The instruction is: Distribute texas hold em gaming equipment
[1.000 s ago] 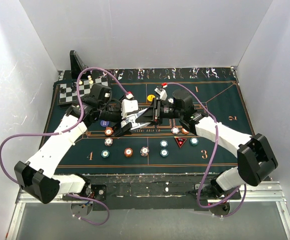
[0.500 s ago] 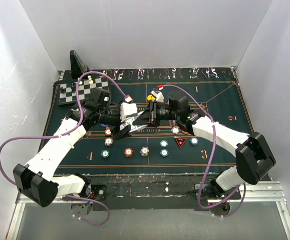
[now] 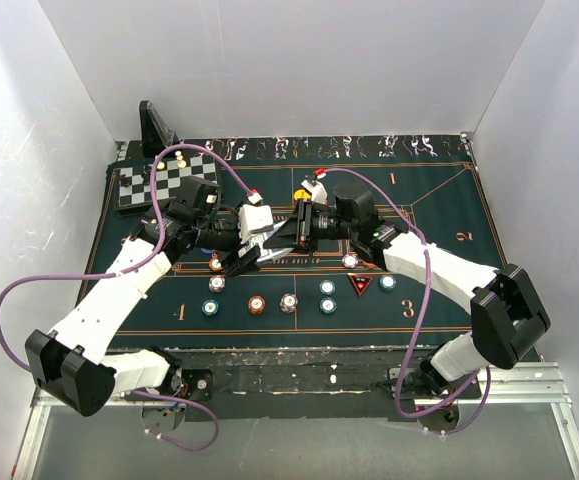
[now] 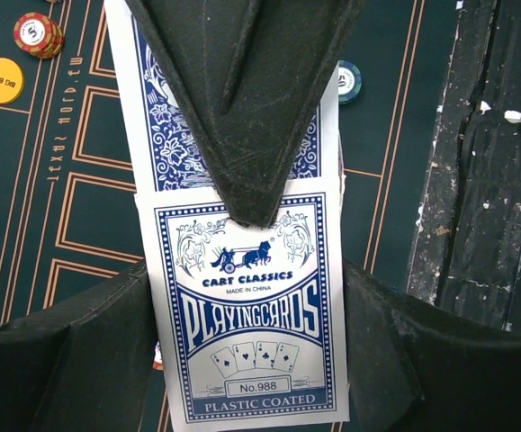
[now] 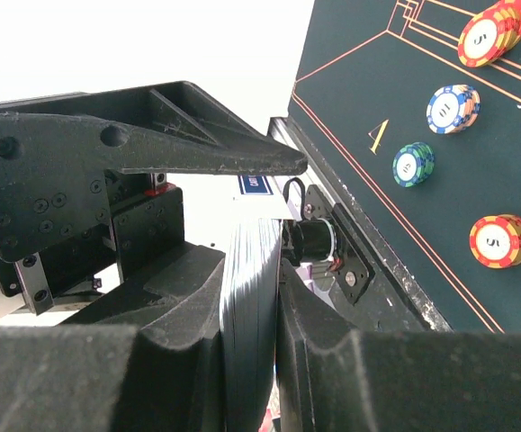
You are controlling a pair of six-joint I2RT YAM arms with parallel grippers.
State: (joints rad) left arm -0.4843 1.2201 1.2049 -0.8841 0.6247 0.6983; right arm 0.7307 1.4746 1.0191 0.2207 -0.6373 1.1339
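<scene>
Right tool (image 5: 251, 270) tight around card deck (image 5: 247, 324)

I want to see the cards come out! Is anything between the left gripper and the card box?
Nothing visible is. The card box sits between the left gripper's fingers, which seem to touch its sides. The right gripper's finger lies over the cards beyond it, not between.

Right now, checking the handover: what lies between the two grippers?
A card box in the left gripper and deck in the right gripper; both wrist views.
</scene>
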